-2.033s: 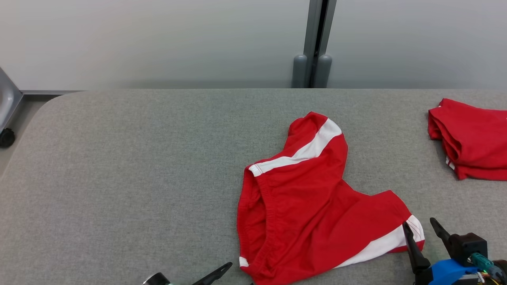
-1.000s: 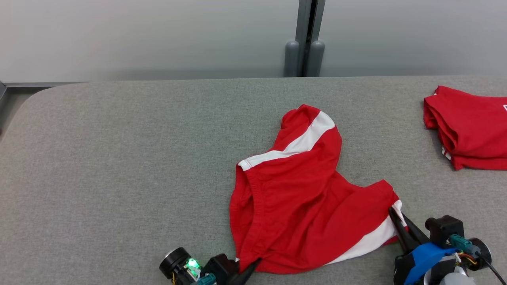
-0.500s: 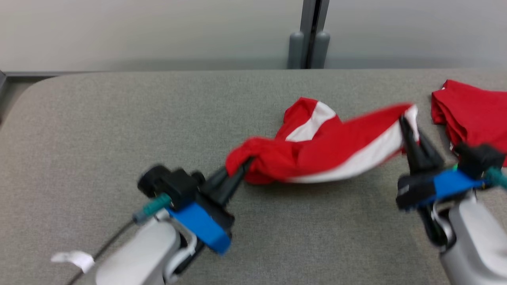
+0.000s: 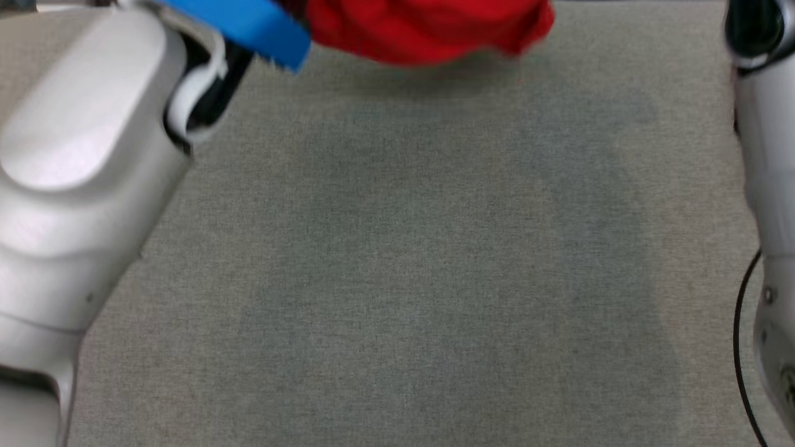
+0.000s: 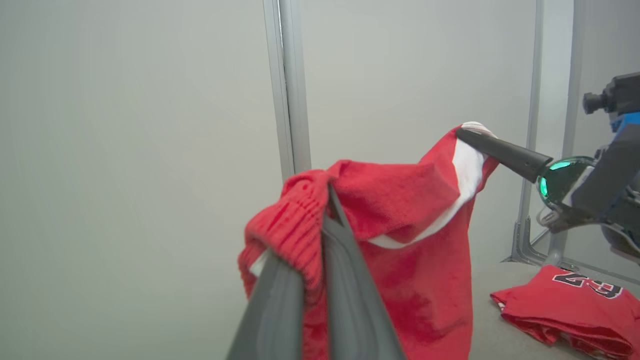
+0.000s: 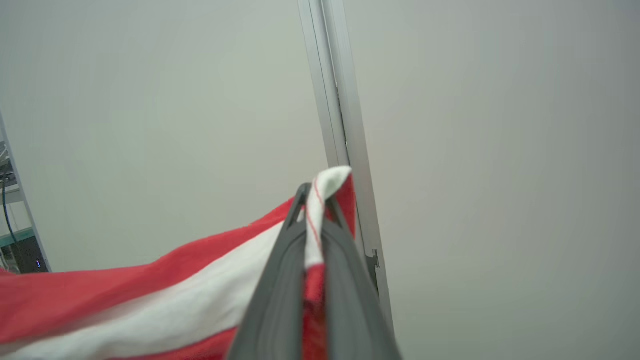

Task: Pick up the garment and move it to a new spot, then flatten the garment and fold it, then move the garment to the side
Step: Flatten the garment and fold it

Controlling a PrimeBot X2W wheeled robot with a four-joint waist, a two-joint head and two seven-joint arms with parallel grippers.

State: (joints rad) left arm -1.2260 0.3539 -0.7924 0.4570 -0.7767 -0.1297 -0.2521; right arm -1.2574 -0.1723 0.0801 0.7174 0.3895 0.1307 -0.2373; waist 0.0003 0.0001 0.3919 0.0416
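The garment (image 5: pixel 415 240) is a pair of red shorts with white side stripes, hanging in the air above the grey table (image 4: pixel 397 248). My left gripper (image 5: pixel 320 210) is shut on its bunched elastic waistband. My right gripper (image 6: pixel 316 197) is shut on a white-striped hem corner, and it is the dark fingers of that right gripper (image 5: pixel 467 135) that hold the cloth's upper right. The garment (image 6: pixel 150 300) stretches away to the left from the right grip. In the head view the garment's lower edge (image 4: pixel 428 28) shows at the top, between my pale forearms.
A folded red garment (image 5: pixel 565 310) with dark numbers lies on the table at the right. A pale wall with a metal post (image 5: pixel 287 85) stands behind the table. My left forearm (image 4: pixel 81 155) and right forearm (image 4: pixel 767 186) flank the bare cloth surface.
Both grippers have raised the garment off the table and it now hangs between them. The head camera has tilted down toward the near table.
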